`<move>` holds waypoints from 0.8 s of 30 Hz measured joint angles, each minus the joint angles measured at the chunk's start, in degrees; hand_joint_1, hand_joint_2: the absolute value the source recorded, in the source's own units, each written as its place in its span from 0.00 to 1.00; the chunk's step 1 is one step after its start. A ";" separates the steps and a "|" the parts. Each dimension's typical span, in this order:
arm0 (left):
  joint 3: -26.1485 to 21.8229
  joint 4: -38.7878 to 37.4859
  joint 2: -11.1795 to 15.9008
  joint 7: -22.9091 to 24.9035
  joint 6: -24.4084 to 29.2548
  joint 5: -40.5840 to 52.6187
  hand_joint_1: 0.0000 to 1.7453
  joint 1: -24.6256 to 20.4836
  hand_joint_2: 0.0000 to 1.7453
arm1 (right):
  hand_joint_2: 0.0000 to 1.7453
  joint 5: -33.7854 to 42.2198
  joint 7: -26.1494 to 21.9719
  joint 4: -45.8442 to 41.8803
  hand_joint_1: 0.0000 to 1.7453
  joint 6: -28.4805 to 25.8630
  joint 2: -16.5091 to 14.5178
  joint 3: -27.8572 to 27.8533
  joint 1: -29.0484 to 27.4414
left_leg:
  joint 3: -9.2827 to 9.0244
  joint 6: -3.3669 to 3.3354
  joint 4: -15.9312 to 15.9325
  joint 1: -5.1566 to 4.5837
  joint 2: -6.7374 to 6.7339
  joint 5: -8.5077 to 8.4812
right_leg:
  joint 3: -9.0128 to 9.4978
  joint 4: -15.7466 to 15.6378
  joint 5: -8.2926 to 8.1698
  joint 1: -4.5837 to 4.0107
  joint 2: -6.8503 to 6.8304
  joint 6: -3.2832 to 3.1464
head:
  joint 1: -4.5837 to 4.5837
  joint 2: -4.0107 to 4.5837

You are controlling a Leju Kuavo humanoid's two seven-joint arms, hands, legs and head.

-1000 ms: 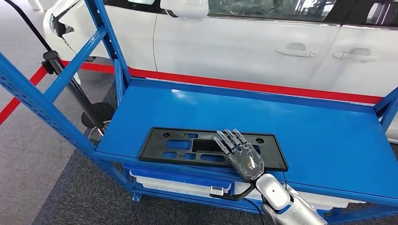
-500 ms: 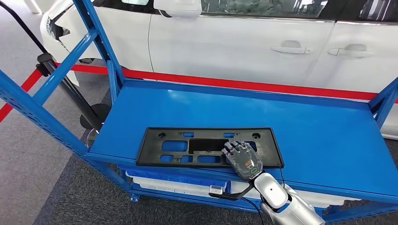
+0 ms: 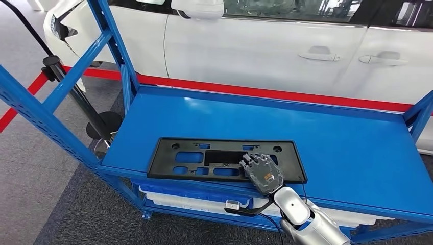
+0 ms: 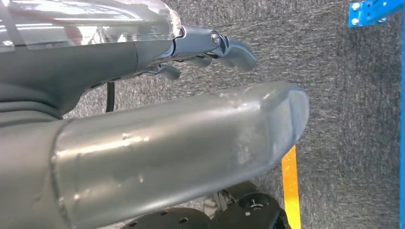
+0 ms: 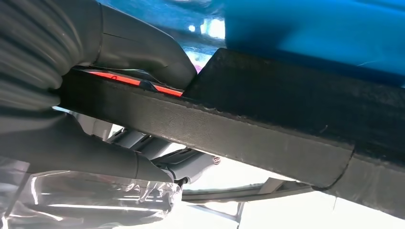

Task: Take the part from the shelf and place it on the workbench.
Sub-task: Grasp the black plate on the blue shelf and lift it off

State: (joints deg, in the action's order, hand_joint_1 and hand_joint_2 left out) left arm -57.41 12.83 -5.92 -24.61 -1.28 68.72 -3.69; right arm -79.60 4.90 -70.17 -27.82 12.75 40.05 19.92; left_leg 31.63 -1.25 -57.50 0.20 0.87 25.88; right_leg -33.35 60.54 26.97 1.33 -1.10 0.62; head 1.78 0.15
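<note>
- the flat black plastic part with cutouts (image 3: 224,159) lay at lower centre on the blue metal shelf (image 3: 332,143).
- the right hand (image 3: 263,172) gripped its near edge, fingers curled over it.
- the left hand (image 4: 205,47) hung over grey carpet, fingers loosely curled, holding nothing.
- no readable writing.

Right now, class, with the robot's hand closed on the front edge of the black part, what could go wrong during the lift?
1. The right hand grips the black part well toward one end, so the long free end may sag or twist.
2. The blue shelf upright stands near that free end; a swing could strike it.
</note>
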 joint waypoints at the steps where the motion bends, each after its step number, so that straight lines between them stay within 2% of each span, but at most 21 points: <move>1: -0.02 0.00 0.00 -0.03 -0.03 0.03 0.00 -0.01 0.00 | 1.00 0.38 -0.26 -0.03 0.92 0.05 -0.23 0.02 0.08 | 0.04 0.34 -0.11 -0.09 -0.03 0.12 | 0.68 -1.60 -0.22 -0.12 -0.07 -0.16 | 0.00 0.00; 4: -0.15 0.00 -0.01 -0.16 -0.03 0.01 0.00 -0.02 0.00 | 1.00 2.68 -1.97 -0.62 0.94 -0.13 -0.61 0.14 0.05 | 0.14 1.37 -0.20 -0.03 -0.14 0.34 | 0.97 -2.49 -0.07 -0.31 0.10 -0.93 | 0.00 0.00; 6: -0.43 -0.01 -0.10 -0.26 0.12 -0.14 0.00 -0.04 0.00 | 1.00 5.96 -4.26 -1.86 0.93 -0.73 -0.49 0.38 -0.26 | 0.93 2.06 -2.45 0.09 -0.17 2.14 | 1.18 -2.87 -0.26 -0.19 -0.09 -1.60 | 0.01 0.00; 9: -1.25 -0.02 -0.24 -0.42 0.65 -0.50 0.00 0.12 0.00 | 1.00 16.69 -10.67 -7.40 0.96 -3.54 1.84 1.20 -2.31 | 5.49 2.73 -12.87 0.16 -0.23 7.99 | 1.22 -2.96 -0.24 -0.42 -0.55 -2.15 | 0.01 0.00; 10: -1.56 -0.02 -0.29 -0.50 0.86 -0.63 0.00 0.21 0.00 | 1.00 21.46 -13.33 -10.42 0.97 -4.90 3.27 1.68 -3.45 | 6.65 2.83 -15.43 0.17 -0.23 8.83 | 1.23 -2.94 -0.20 -0.49 -0.68 -2.19 | 0.01 0.00; 11: -1.90 -0.02 -0.37 -0.57 1.06 -0.77 0.00 0.29 0.00 | 1.00 26.48 -15.94 -13.84 0.99 -6.21 4.77 2.24 -4.74 | 6.87 2.85 -15.93 0.18 -0.23 8.45 | 1.25 -2.91 -0.15 -0.51 -0.77 -2.19 | 0.01 0.00; 12: -2.22 -0.02 -0.45 -0.63 1.25 -0.88 0.00 0.34 0.00 | 1.00 30.87 -18.12 -17.07 0.99 -7.09 6.04 2.76 -6.15 | 6.06 2.80 -14.22 0.20 -0.23 7.02 | 1.28 -2.86 -0.08 -0.50 -0.84 -2.14 | 0.01 0.00; 14: -2.80 -0.02 -0.58 -0.69 1.50 -0.98 0.00 0.41 0.00 | 1.00 39.75 -21.77 -23.24 1.00 -7.89 7.85 3.48 -8.69 | 2.64 2.47 -6.91 0.24 -0.04 3.24 | 1.28 -2.67 0.10 -0.49 -0.84 -1.90 | 0.01 0.00; 15: -3.03 -0.02 -0.63 -0.70 1.54 -0.99 0.00 0.45 0.00 | 1.00 44.05 -23.33 -25.95 1.00 -7.92 8.31 3.65 -9.56 | 1.22 2.14 -3.72 0.18 0.10 1.97 | 1.20 -2.51 0.19 -0.56 -0.69 -1.69 | 0.00 0.00; 17: -3.57 -0.02 -0.74 -0.69 1.56 -0.99 0.00 0.59 0.00 | 1.00 52.40 -26.15 -30.55 1.00 -7.53 8.68 3.70 -10.77 | 0.18 1.40 -1.01 -0.04 0.25 1.34 | 1.01 -2.32 0.22 -0.65 -0.40 -1.18 | 0.00 0.00; 20: -4.08 -0.02 -0.93 -0.64 1.59 -0.98 0.00 0.72 0.00 | 1.00 62.14 -29.68 -34.86 1.00 -5.41 8.45 3.17 -12.43 | 0.07 0.22 -0.57 -0.11 -0.01 0.95 | 0.93 -2.22 0.35 -0.58 -0.18 -0.29 | -0.01 0.00; 22: -4.26 -0.02 -1.10 -0.62 1.67 -0.98 0.00 0.64 0.00 | 1.00 66.44 -31.24 -37.00 1.00 -4.14 8.26 2.27 -13.39 | -0.09 -0.59 -0.08 0.10 -0.14 0.53 | -0.37 0.84 2.54 -0.49 0.07 0.06 | -0.01 0.00; 24: -4.55 -0.02 -1.19 -0.56 1.79 -0.98 0.00 0.60 0.00 | 1.00 69.19 -32.28 -38.67 1.00 -3.15 8.21 1.30 -14.07 | -0.03 -1.00 -0.04 0.04 -0.25 0.42 | -3.55 7.81 6.24 -0.38 0.34 0.14 | -0.01 0.00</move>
State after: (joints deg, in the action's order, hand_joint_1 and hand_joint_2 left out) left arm -61.95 12.81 -7.11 -25.17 0.51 67.73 -3.09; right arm -10.42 -27.38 -108.84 -30.97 20.96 41.35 5.85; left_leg 31.60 -2.25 -57.53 0.24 0.62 26.30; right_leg -36.90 68.35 33.21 0.95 -0.75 0.76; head 1.77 0.15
